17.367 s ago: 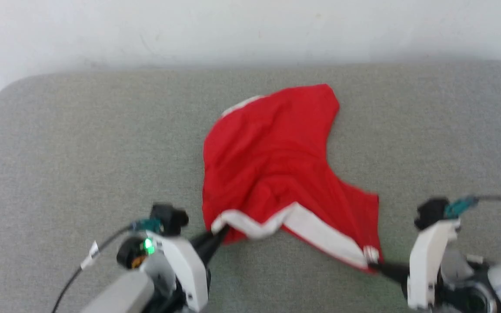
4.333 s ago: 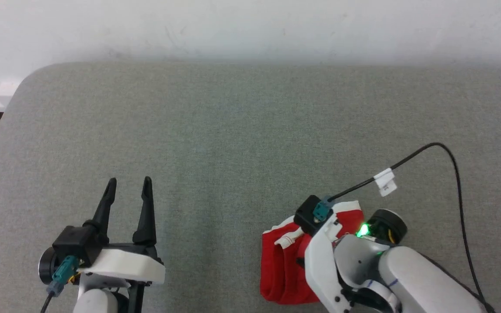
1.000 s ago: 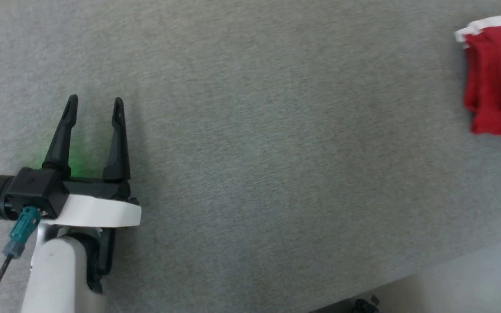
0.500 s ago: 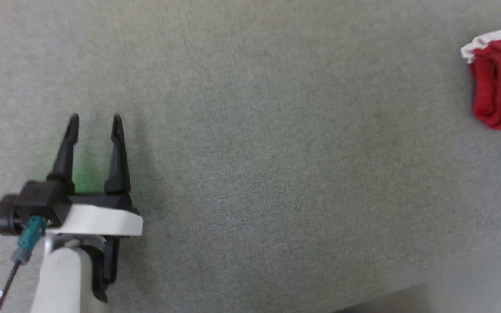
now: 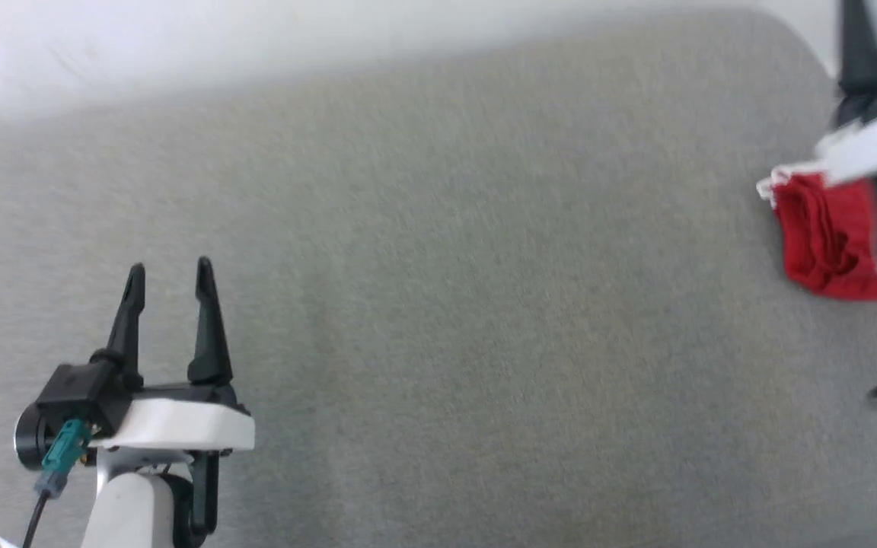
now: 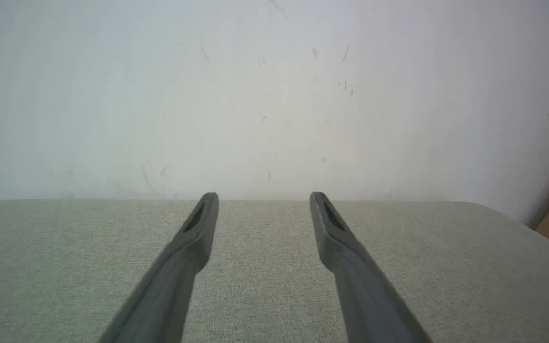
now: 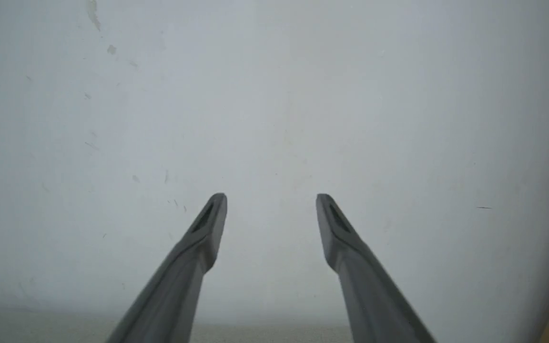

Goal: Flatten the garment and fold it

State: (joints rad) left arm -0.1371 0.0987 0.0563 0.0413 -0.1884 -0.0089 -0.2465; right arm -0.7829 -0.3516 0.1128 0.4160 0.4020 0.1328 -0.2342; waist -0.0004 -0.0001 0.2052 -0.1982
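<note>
Shorts look done from where I stand: small red thin-fabric garment (image 5: 827, 236) sits as a compact folded bundle on the grey fabric-covered table top (image 5: 446, 320), far over on the robot's right side and near that end of the pad. A bit of white trim (image 5: 770, 186) shows at the bundle's far-left corner. Partly hidden behind the right arm's white wrist housing (image 5: 872, 144), so I can't tell how square the fold is. Right gripper (image 7: 272, 197): fingers spread wide, nothing between them, aimed at the plain white wall (image 6: 274, 95) with only a thin strip of pad below; in the head view one dark finger (image 5: 857, 53) sticks up beyond the bundle. My read: it's off the cloth and above it, so nothing drags on the fold. Left gripper (image 5: 170, 268): also spread wide and empty, hanging over bare pad well apart from the garment, fingers pointing toward the wall. Looks parked out of the way, no job for it here. A teal cable connector (image 5: 62, 453) hangs off its wrist. Writing: none readable. The head view is blurred, and no print or number shows on the visible face of the bundle. No legible labels on the arms either. Judgement: folding finished or nearly so; check that the bundle isn't too close to the table edge.
</note>
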